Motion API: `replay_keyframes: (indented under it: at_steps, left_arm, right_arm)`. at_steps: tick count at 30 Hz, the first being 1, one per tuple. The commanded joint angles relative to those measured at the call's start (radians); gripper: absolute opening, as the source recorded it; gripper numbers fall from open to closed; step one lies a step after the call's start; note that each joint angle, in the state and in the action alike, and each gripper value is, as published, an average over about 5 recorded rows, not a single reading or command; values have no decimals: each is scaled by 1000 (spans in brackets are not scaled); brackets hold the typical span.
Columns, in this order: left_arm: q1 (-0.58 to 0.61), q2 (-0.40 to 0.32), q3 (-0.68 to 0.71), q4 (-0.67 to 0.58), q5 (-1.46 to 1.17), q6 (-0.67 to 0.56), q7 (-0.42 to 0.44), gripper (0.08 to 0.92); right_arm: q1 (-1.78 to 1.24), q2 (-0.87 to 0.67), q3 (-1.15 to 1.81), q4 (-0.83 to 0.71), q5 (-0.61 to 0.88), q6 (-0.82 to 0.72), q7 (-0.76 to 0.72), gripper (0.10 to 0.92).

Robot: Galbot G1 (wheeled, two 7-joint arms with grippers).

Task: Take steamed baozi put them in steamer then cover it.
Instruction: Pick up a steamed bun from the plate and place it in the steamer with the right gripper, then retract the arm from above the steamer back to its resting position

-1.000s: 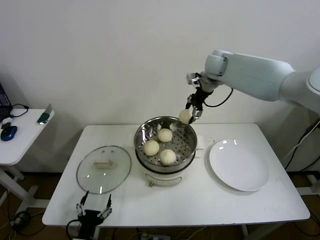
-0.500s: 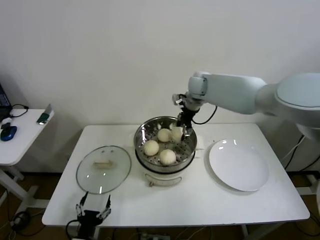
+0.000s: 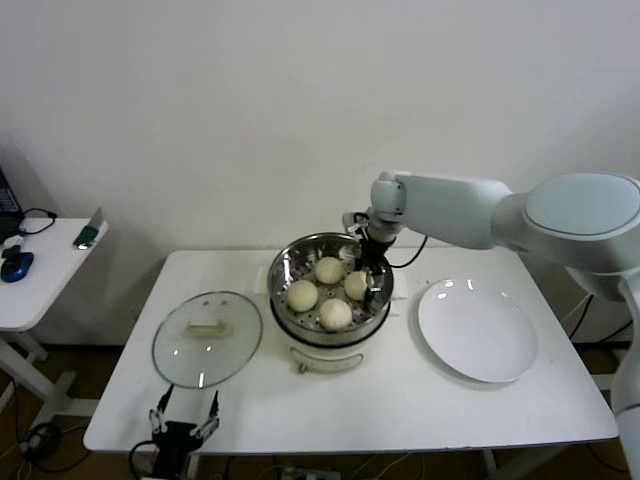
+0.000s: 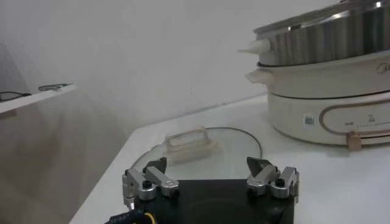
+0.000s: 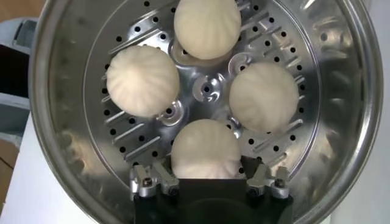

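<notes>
At the bottom left of the head view the left gripper [image 3: 184, 424] waits at the near edge of the table [image 3: 400, 400], its jaws spread wide and empty. It is parked just short of the cover [image 3: 207, 338], which lies flat on the table at lower left of centre, probably so that it is ready for the last step. In the left wrist view the cover [image 4: 201, 155] shows as clear glass with a pale bar handle standing up in its middle, just beyond the fingertips.

Past it, at the middle of the head view, stands the steamer [image 3: 331, 258], a shiny steel basket on a white pot base. All four steamed baozi [image 3: 335, 314] sit inside it; the right wrist view shows them spaced around the perforated floor, apart from one another, smooth, round and cream-white, with faint pleats on top. The white plate [image 3: 478, 330] at the right of centre is bare.

The right gripper [image 3: 366, 275] reaches down into the steamer on its far right side. In its own view the right gripper [image 5: 207, 181] has its jaws standing wide either side of the nearest bun [image 5: 205, 152], which rests on the steamer floor, so this looks like a release rather than a hold. Judging by that, only the covering is left.
</notes>
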Motion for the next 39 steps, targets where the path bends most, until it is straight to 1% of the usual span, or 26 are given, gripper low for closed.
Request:
replay_keyframes:
  at_steps: [1,4,9,12,14,17,20,25,27,30,34,39]
  left_arm:
    - [-1,-2,0,0,-2,0,-1,823]
    - [-1,-2,-2,0,-2,0,-1,823]
    - [-3,-2,-2,2,-2,-2,-1,823]
    - [-4,-5,-1,2,-2,-3,-2,823]
    - [-3,-6,0,0,0,-3,-2,823]
    - [-7,-5,-2,0,3,-3,-2,823]
    - [-13,-6,-9,-3,6,-3,-1,823]
    - [-26,-8,-31,-9,18,-5,-1,823]
    - [-27,-10,-38,-17,21,-2,-1,823]
    - [-28,-12,-45,-35,26,6,1,823]
    - [-26,-17,-48,-59,48,14,1,823]
    - [-10,-29,-48,-82,87,16,0,823]
  right_arm:
    - [-14,-4,30,5,-38,-3,9,814]
    - [7,-19,46,21,-42,2,-6,821]
    - [63,-50,67,52,-102,34,-48,823]
    - [93,-78,90,65,-109,45,-64,823]
    - [106,-103,109,75,-114,63,-61,823]
    - [114,-160,160,94,-132,120,-15,823]
    - [113,-239,220,139,-135,182,79,823]
    - [62,-413,306,271,-125,246,329,823]
    - [11,-475,359,306,-130,262,402,823]
    - [-95,-557,470,348,-137,285,513,823]
    - [-290,-645,707,387,-160,328,657,823]
    - [-562,-704,1001,432,-204,382,777,823]
